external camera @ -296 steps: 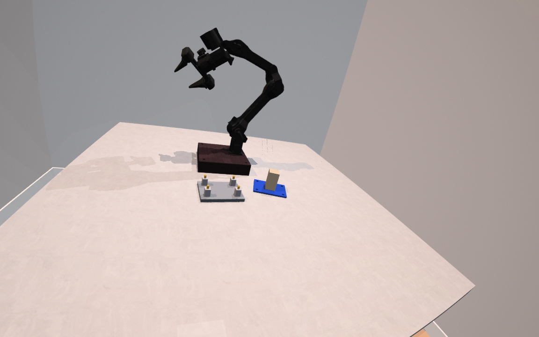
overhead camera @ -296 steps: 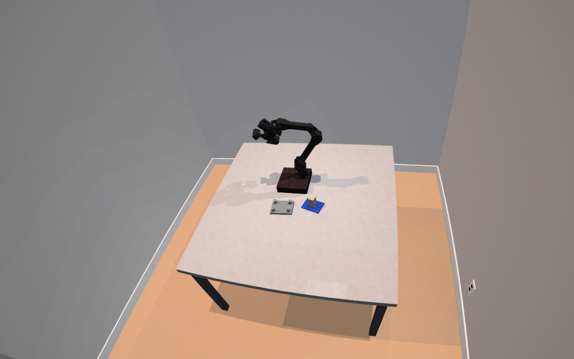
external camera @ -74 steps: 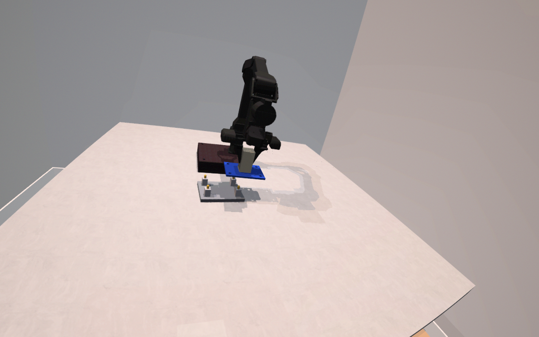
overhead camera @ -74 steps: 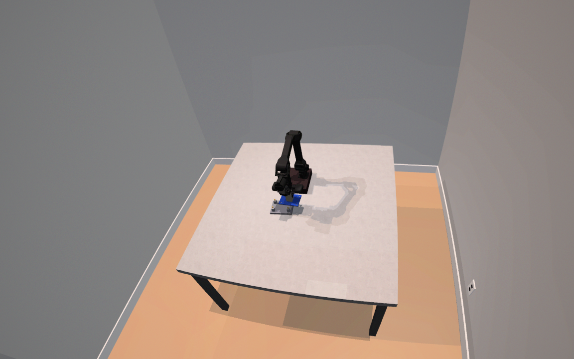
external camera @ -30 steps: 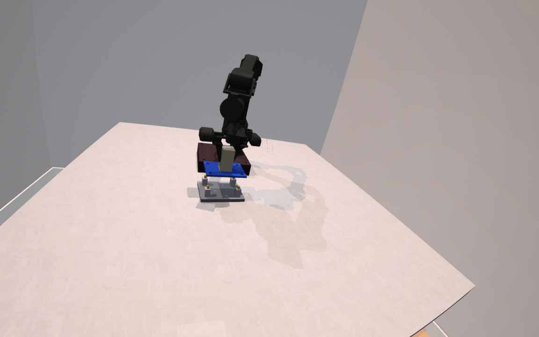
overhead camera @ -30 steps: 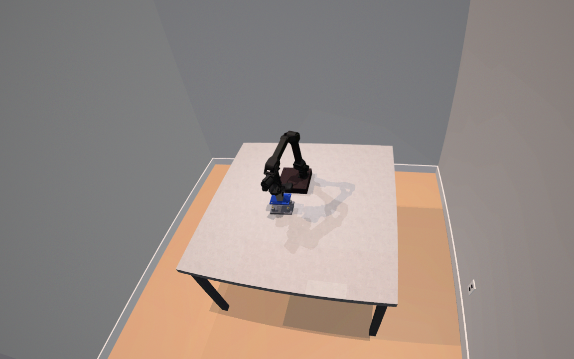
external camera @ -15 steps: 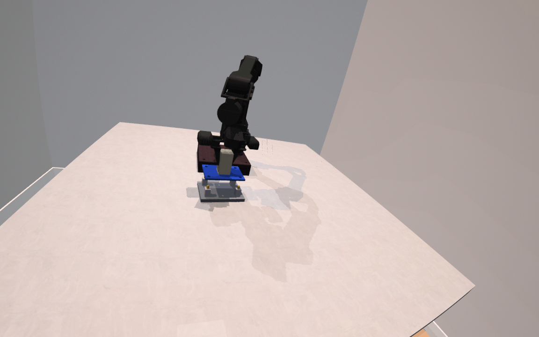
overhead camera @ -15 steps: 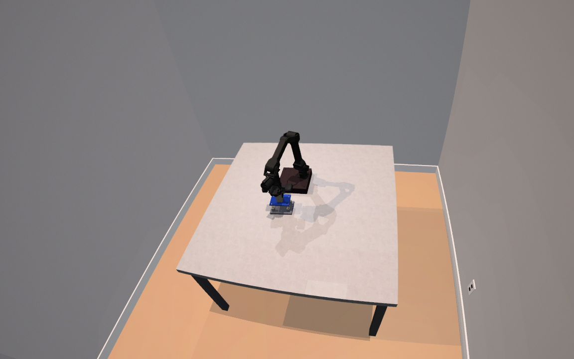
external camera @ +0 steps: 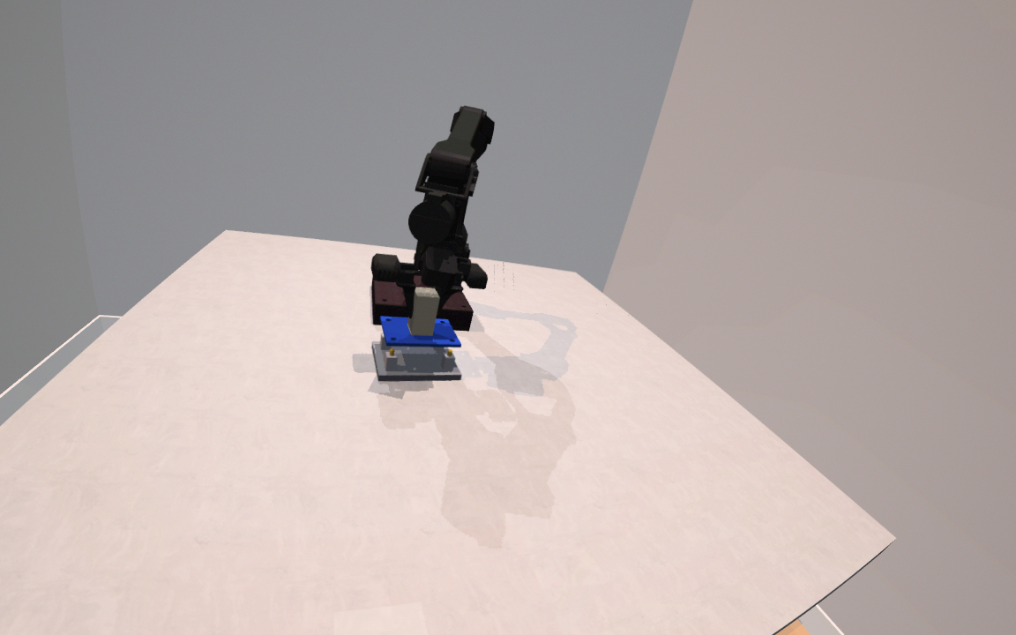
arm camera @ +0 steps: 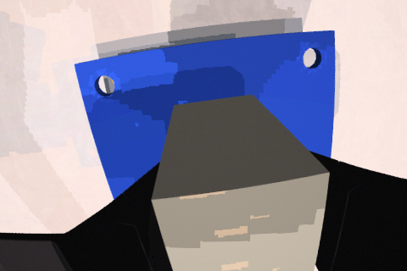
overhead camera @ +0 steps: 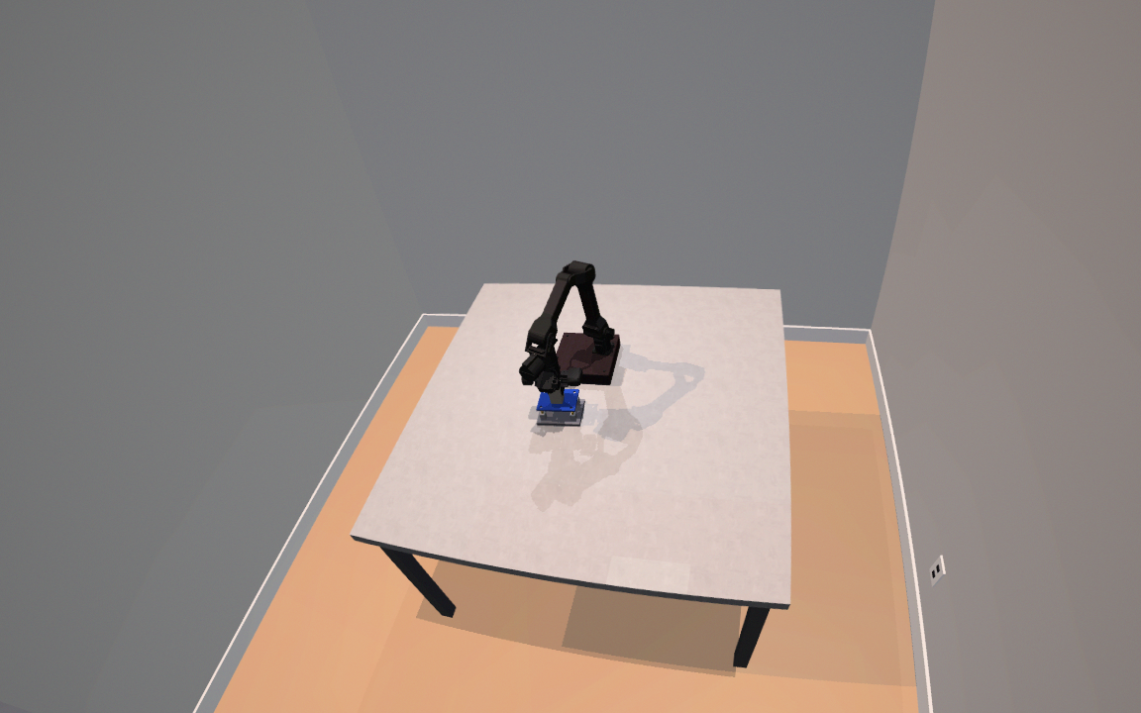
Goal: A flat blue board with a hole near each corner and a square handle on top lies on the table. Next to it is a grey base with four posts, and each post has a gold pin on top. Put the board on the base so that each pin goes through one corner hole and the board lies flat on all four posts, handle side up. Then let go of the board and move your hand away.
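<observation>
We see one blue board [overhead camera: 546,405] [external camera: 407,331] [arm camera: 203,59] held just above one grey base [overhead camera: 559,423] [external camera: 419,377], handle side up. Our gripper's [overhead camera: 558,396] [external camera: 424,310] [arm camera: 240,203] two fingers are closed on its one square handle [external camera: 424,311] [arm camera: 242,148]. The exterior view shows us four holes in the board and two gold pins [external camera: 392,352] [external camera: 449,353] on the near posts [external camera: 391,362] [external camera: 448,362]; the wrist view shows two holes. Behind stands one black arm [overhead camera: 557,297] [external camera: 448,169] on one dark brown plinth [overhead camera: 599,375] [external camera: 459,319]. All this is on one pale, mottled table [overhead camera: 680,478] [external camera: 259,474], two dark legs visible from above, over an orange floor [overhead camera: 291,638]. Around it we count three plain greyish walls, with one outlet [overhead camera: 936,569].
</observation>
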Controlling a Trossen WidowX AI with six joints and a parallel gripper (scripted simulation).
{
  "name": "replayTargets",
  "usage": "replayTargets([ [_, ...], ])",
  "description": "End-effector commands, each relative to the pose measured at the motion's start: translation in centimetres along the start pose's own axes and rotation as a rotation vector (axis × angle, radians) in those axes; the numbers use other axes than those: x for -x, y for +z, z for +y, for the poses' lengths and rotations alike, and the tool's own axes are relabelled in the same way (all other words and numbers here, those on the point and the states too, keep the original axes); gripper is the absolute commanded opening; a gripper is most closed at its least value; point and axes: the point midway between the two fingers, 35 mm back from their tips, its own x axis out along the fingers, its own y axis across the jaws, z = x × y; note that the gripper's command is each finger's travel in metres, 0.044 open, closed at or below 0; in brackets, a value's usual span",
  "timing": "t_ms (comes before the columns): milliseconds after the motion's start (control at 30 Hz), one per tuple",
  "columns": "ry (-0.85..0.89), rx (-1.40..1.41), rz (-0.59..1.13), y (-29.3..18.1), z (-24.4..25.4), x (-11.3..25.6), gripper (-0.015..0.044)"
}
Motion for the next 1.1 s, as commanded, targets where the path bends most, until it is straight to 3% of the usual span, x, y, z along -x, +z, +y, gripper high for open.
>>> replayTargets([
  [0,0.001,-0.006,0.006,-0.16,0.05,-0.47,0.0000],
  [1067,0.000,-0.003,0.000,-0.17,0.06,-1.03,0.0000],
])
